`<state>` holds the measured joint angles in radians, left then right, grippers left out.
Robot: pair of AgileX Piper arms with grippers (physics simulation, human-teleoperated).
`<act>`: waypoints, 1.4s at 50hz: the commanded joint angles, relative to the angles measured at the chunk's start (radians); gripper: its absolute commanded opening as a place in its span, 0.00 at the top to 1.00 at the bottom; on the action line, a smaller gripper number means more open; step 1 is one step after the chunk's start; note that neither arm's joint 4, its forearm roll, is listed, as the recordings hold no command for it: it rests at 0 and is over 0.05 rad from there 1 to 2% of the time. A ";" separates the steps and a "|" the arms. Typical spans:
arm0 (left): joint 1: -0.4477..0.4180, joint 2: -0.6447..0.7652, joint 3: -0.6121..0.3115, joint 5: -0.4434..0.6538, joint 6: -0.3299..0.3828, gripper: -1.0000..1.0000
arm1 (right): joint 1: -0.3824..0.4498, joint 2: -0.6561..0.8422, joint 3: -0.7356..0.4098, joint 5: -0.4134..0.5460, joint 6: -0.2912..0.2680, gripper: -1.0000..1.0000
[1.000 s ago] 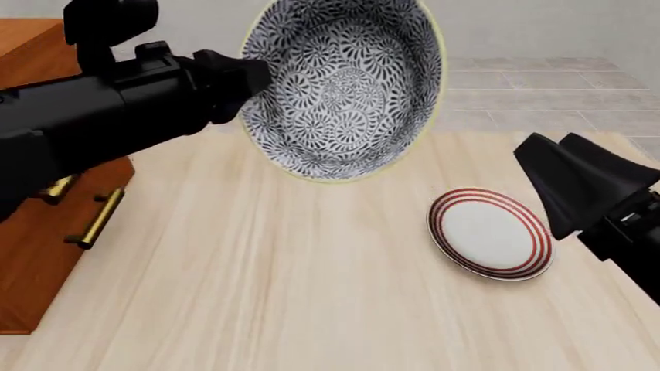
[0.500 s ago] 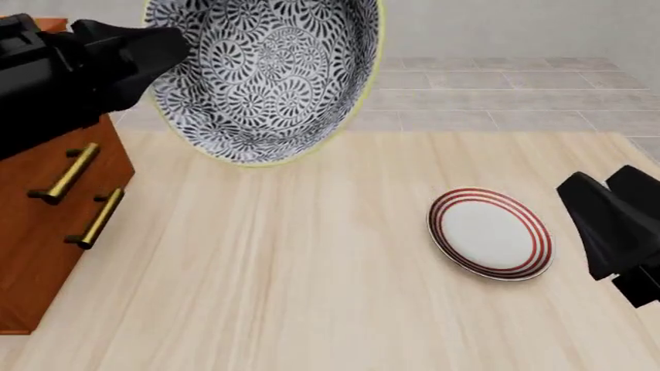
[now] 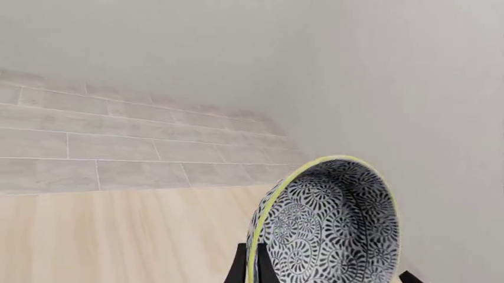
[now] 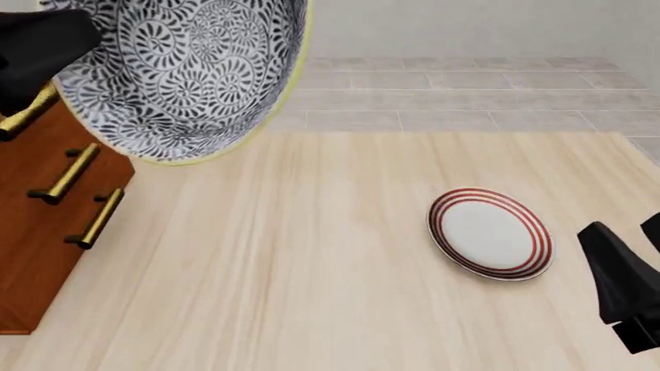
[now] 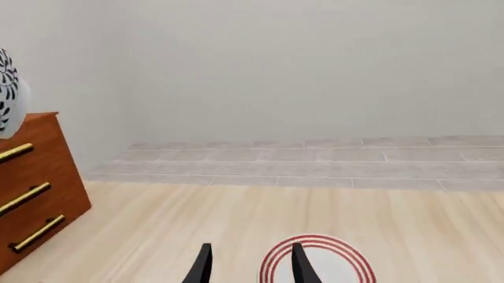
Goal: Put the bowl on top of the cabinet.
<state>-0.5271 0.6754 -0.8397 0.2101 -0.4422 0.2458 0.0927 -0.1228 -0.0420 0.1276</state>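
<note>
The bowl (image 4: 185, 69), blue-and-white patterned with a pale yellow rim, hangs tilted in the air at the upper left, its inside facing the front camera. It overlaps the top right corner of the reddish-brown cabinet (image 4: 36, 224). My left gripper (image 4: 57, 39) is shut on the bowl's rim; the left wrist view shows the black fingers (image 3: 238, 270) clamping the bowl (image 3: 331, 230) at its yellow edge. My right gripper (image 4: 624, 286) sits low at the table's right, open and holding nothing. In the right wrist view its fingers (image 5: 203, 265) stand apart, with the cabinet (image 5: 35, 194) and a sliver of the bowl (image 5: 6, 88) far off.
A flat white plate with red rings (image 4: 490, 232) lies on the light wooden table (image 4: 309, 270), right of centre, just ahead of the right gripper; it also shows as the plate (image 5: 346, 268) in the right wrist view. Brass bar handles (image 4: 67, 174) stick out from the cabinet's front.
The left arm has carried the bowl leftward, from above the table's middle to over the cabinet's corner. The right gripper has pulled back toward the lower right.
</note>
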 commanded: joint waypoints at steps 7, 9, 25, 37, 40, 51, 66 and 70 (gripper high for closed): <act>0.055 -0.136 0.012 0.036 0.041 1.00 | -0.078 -0.062 0.078 0.017 -0.077 0.00; 0.060 -0.146 0.017 0.037 0.047 1.00 | -0.089 -0.069 0.082 0.018 -0.065 0.00; 0.053 -0.225 -0.014 0.090 0.035 1.00 | -0.133 0.014 0.116 -0.055 -0.133 0.00; 0.058 -0.227 0.003 0.079 0.027 1.00 | -0.133 0.005 0.115 -0.044 -0.132 0.00; 0.059 -0.225 0.010 0.075 0.027 1.00 | -0.133 0.002 0.114 -0.041 -0.131 0.00; 0.058 -0.220 0.013 0.068 0.029 1.00 | -0.133 -0.006 0.114 -0.032 -0.131 0.00; 0.057 -0.222 0.010 0.075 0.034 1.00 | -0.133 -0.006 0.115 -0.034 -0.130 0.00; 0.066 -0.210 -0.003 0.089 0.038 1.00 | -0.133 -0.006 0.115 -0.034 -0.131 0.00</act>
<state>-0.4653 0.4521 -0.8258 0.2785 -0.4294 0.1121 0.0837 -0.0077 -0.0723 -0.0032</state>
